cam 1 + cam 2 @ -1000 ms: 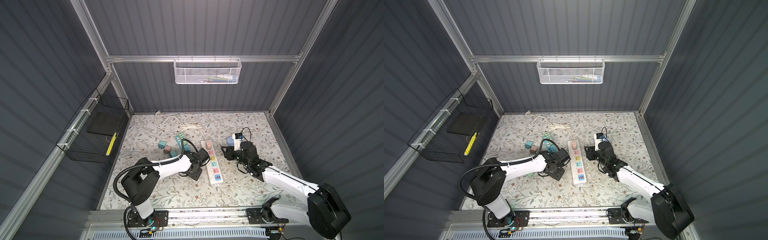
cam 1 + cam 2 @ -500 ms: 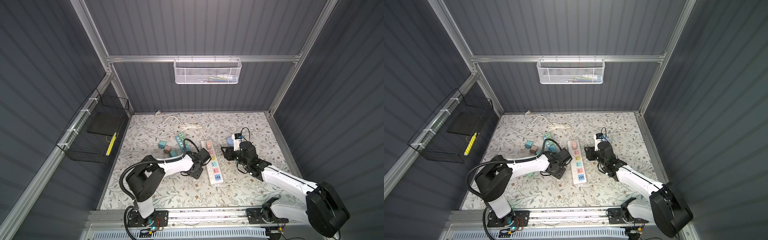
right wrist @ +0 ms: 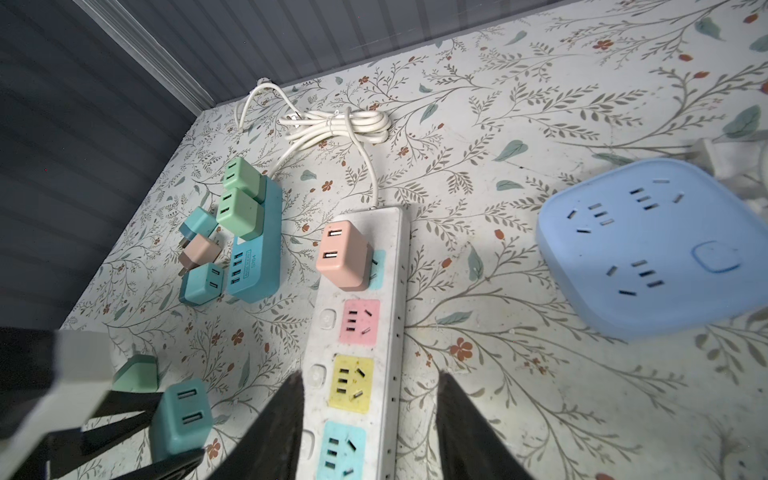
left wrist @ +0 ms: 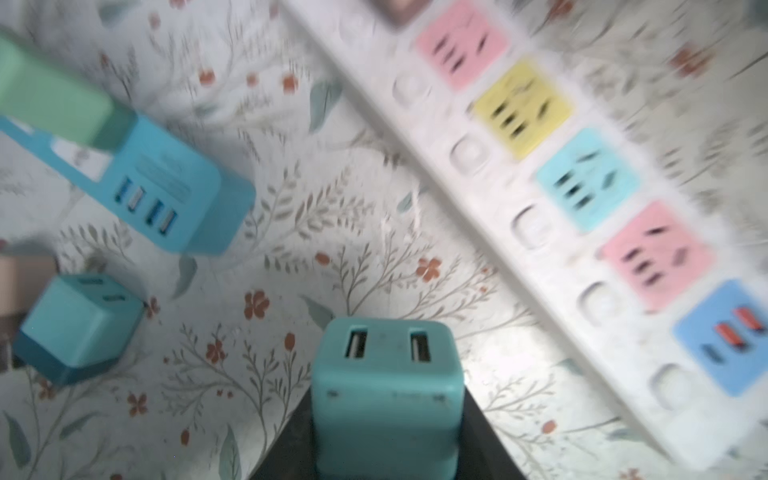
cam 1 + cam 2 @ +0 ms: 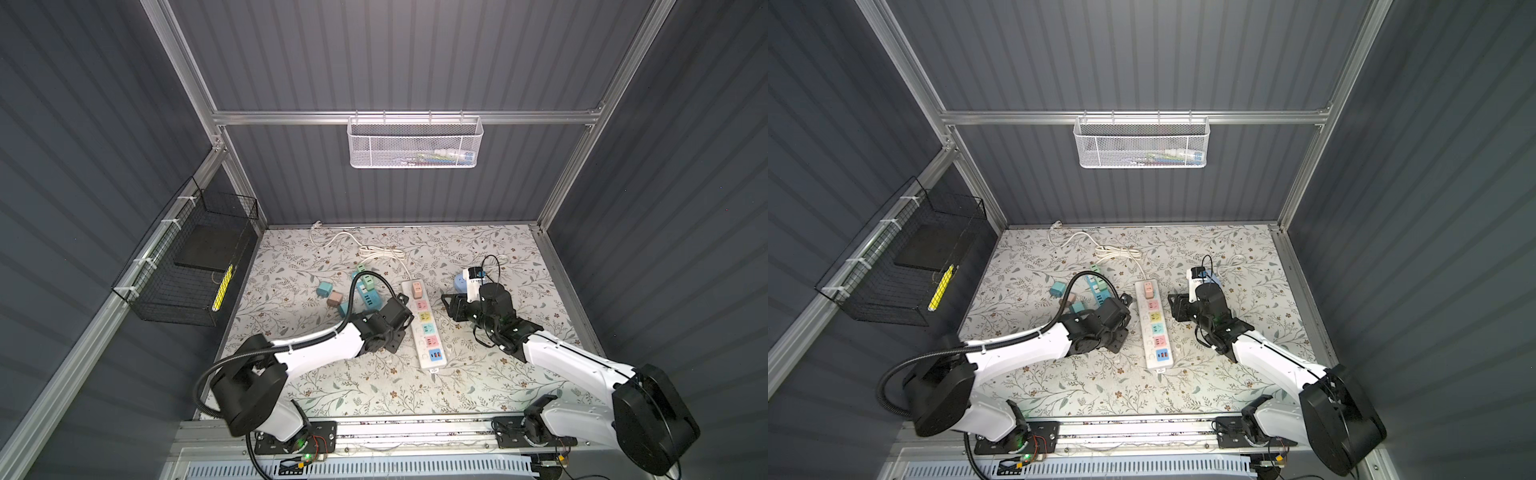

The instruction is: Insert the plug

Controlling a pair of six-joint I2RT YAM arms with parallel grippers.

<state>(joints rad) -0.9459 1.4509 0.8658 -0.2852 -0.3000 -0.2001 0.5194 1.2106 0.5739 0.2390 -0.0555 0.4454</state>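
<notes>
The floral desk (image 5: 374, 386) carries a white power strip (image 5: 424, 328) lying lengthwise near its centre, one end toward the front edge. I read the right gripper (image 3: 370, 376) as partly open: its jaws stand to the right of the strip with nothing clamped. The left gripper (image 3: 181, 426) is closed firmly on the teal plug (image 4: 386, 399). The plug sits just left of the strip, apart from it.

teal charger plug (image 4: 386, 399): smooth matt plastic
power strip (image 3: 392, 291): white plastic, scuffed, matt
mesh basket (image 5: 415, 145): white-coated metal
frame rail (image 5: 291, 117): bare metal
</notes>
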